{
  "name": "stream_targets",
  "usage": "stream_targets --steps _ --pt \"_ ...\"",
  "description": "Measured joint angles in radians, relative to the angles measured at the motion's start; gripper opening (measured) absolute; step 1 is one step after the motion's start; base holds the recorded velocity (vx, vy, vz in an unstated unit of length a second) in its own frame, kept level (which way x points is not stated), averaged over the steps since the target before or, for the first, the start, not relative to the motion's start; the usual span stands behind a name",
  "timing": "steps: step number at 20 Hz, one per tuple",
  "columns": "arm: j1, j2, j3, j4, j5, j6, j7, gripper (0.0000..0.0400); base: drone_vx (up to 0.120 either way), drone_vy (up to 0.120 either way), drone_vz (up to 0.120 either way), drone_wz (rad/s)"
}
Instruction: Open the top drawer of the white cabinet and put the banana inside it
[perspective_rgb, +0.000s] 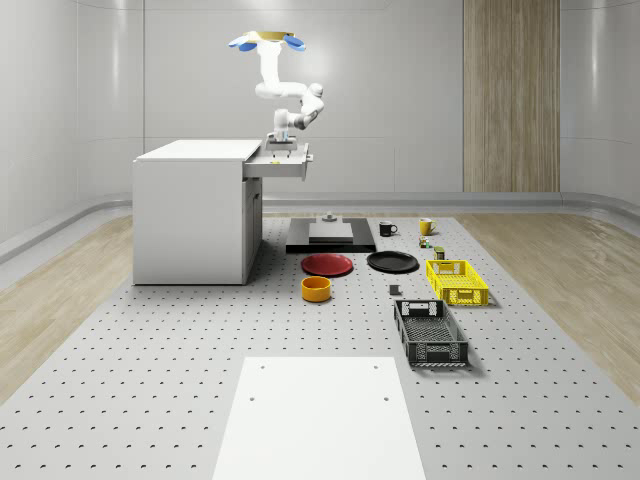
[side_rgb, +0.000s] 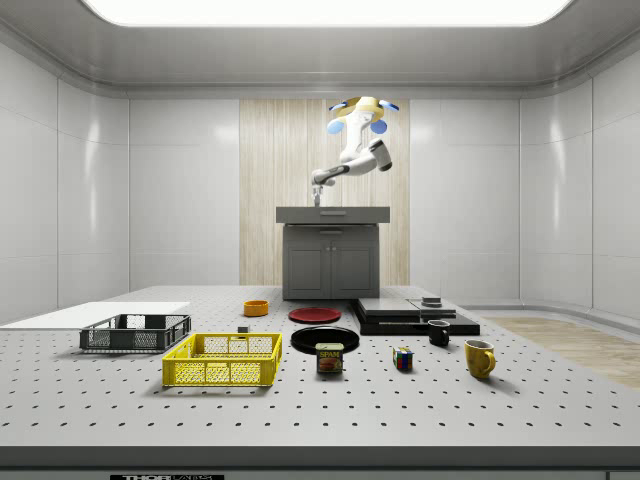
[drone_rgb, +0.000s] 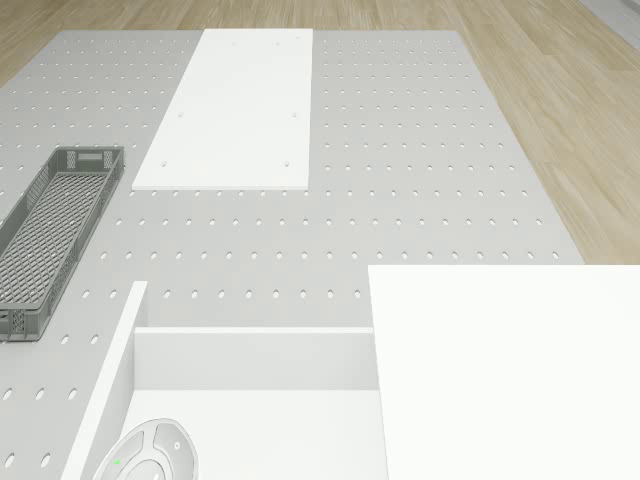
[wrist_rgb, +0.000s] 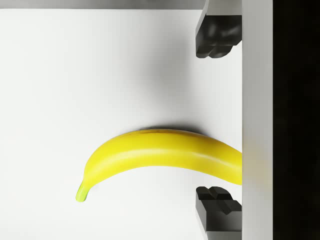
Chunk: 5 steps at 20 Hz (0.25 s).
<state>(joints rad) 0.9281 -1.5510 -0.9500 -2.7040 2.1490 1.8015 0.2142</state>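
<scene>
White drawer floor (wrist_rgb: 100, 75) bears banana (wrist_rgb: 160, 155), hand (wrist_rgb: 218, 120) apart straddling it; placing done, next retract toward twelve o'clock.

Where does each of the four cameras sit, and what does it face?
Whole-scene: high, facing the cabinet; drone hovers over the drawer.
Side: low, facing the cabinet's drawer end; drone, arm.
Drone: looks down into the drawer.
Wrist: looks down on the banana between open fingers.
Whole-scene and side share the yellow crate.
</scene>
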Motion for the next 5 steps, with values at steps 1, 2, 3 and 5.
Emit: stream_targets --steps 1,2,3,5 --pt "-0.005 -0.001 -0.008 -0.006 -0.007 -0.005 0.002 0.0388 0.0 0.0 0.0 0.0" --pt "-0.009 -0.002 -0.016 -0.012 -0.013 -0.01 0.004 0.039 0.0 0.0 0.0 0.0" --pt "-0.012 -0.002 -0.022 -0.017 -0.018 -0.014 0.005 0.0393 0.0 0.0 0.0 0.0" --pt "-0.017 -0.003 -0.031 -0.023 -0.025 -0.021 0.007 0.0395 0.0 0.0 0.0 0.0"
